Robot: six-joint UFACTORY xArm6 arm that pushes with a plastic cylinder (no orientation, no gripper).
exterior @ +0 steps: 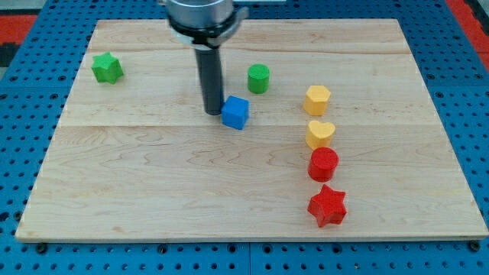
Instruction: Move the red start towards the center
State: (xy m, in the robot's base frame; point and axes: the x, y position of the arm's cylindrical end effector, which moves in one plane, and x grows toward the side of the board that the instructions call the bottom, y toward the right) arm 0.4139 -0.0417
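The red star lies near the view's bottom right of the wooden board. My tip rests on the board in the upper middle, just left of the blue cube and close to touching it. The tip is far up and to the left of the red star. A red cylinder stands just above the star.
A yellow heart and a yellow hexagon line up above the red cylinder. A green cylinder stands right of the rod. A green star lies at the top left. Blue pegboard surrounds the board.
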